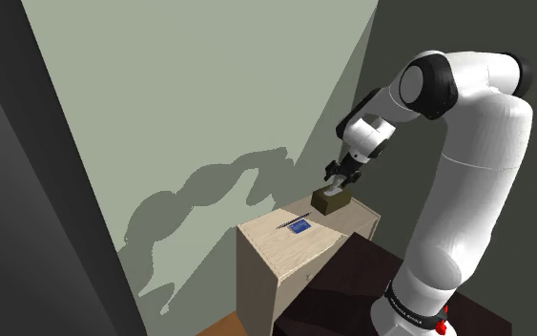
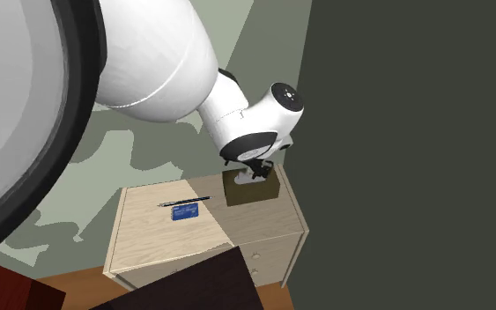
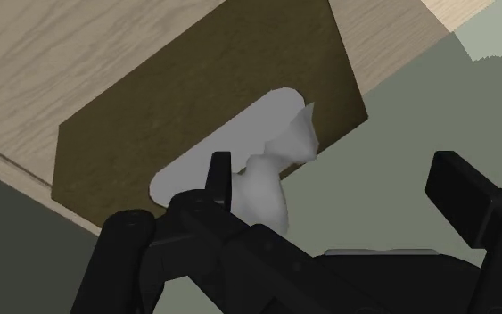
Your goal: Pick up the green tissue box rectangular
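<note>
The tissue box [image 1: 331,201] is dark olive and rectangular, with a white tissue [image 3: 280,165] poking from its top slot. It stands on the far corner of a light wooden dresser [image 1: 278,253], close to the wall. My black gripper [image 1: 340,181] hangs just over the box [image 2: 253,192], pointing down. In the wrist view the gripper [image 3: 333,169] is open. One finger [image 3: 218,174] is above the box top [image 3: 195,89] beside the tissue, and the other finger [image 3: 458,183] is past the box's long edge. Nothing is clasped.
A small blue card [image 1: 299,227] and a thin dark pen [image 1: 285,223] lie near the middle of the dresser top [image 2: 144,225]. A pale green wall rises right behind the box. The dark stand [image 1: 352,286] sits in front of the dresser. A dark wall [image 2: 413,132] bounds the second exterior view's right.
</note>
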`<action>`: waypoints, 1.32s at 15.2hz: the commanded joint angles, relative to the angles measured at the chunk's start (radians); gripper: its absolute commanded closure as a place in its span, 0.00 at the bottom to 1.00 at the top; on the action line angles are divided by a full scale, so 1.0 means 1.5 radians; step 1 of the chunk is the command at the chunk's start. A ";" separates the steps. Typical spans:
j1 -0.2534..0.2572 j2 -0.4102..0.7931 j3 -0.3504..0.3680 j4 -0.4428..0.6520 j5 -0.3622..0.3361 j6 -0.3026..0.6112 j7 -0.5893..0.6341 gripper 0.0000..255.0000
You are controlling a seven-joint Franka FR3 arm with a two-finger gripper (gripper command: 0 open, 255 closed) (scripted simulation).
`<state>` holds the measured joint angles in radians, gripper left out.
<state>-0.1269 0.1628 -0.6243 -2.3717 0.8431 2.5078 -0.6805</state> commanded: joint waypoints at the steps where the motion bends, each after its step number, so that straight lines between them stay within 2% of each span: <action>1: -0.008 0.021 0.008 0.002 0.036 0.005 -0.031 0.00; 4: -0.017 0.050 0.021 0.007 0.077 0.011 -0.066 0.00; 6: -0.019 0.055 0.024 0.008 0.085 0.012 -0.072 0.00; 7: -0.020 0.057 0.024 0.009 0.087 0.012 -0.073 1.00; 16: -0.019 0.055 0.024 0.008 0.085 0.012 -0.072 1.00; 20: -0.006 0.017 0.006 0.001 0.030 0.004 -0.026 1.00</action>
<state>-0.1409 0.2006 -0.6090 -2.3691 0.9085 2.5173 -0.7365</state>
